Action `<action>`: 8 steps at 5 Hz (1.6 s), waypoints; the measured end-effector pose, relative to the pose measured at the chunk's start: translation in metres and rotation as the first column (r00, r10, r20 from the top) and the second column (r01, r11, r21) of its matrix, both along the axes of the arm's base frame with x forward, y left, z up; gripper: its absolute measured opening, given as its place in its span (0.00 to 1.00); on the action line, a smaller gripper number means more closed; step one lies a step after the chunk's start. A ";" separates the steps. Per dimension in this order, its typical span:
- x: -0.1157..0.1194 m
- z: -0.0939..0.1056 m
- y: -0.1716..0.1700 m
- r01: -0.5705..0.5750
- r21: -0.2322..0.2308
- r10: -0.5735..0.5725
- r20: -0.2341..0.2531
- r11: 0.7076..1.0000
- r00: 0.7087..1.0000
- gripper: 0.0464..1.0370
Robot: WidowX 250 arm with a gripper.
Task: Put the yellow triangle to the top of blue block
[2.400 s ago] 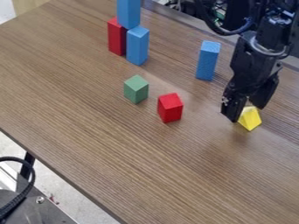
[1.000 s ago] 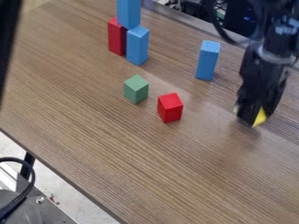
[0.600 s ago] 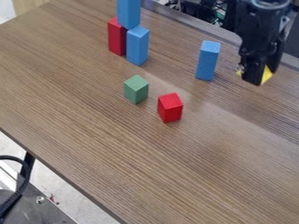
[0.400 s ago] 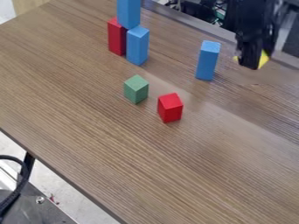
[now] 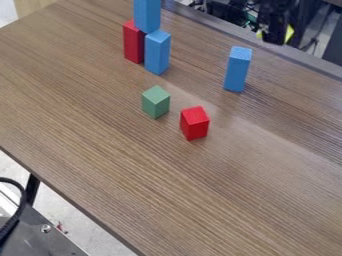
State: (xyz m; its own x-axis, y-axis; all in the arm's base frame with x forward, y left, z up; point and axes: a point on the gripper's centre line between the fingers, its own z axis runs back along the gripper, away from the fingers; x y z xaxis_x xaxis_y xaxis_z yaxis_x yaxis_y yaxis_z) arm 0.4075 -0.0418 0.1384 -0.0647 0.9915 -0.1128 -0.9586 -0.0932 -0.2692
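Observation:
At the top right of the camera view the black gripper [image 5: 274,37] is shut on the yellow triangle [image 5: 288,34], whose edges show on both sides of the fingers. Both are raised, up and to the right of a lone blue block [image 5: 237,70] that stands upright on the table. Two more blue blocks are at the upper left: one [image 5: 157,52] stands on the table beside a red block, and the other [image 5: 147,15] sits above them.
The upright red block [image 5: 133,42] is part of the group at the upper left. A green block [image 5: 155,102] and a shorter red block [image 5: 194,123] stand mid-table [image 5: 167,185]. Cables and dark equipment lie beyond the far edge.
The gripper closed around the yellow triangle, lifted it off the table at the right and carried it up toward the top edge. The blocks have stayed put.

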 end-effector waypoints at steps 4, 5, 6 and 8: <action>0.011 -0.027 0.028 -0.098 0.057 0.102 -0.069 0.994 0.992 0.52; 0.011 -0.034 0.030 -0.101 0.071 0.107 -0.086 0.992 0.991 0.52; 0.011 -0.037 0.032 -0.099 0.082 0.107 -0.094 0.992 0.990 0.52; 0.011 -0.044 0.034 -0.098 0.101 0.109 -0.111 0.990 0.988 0.61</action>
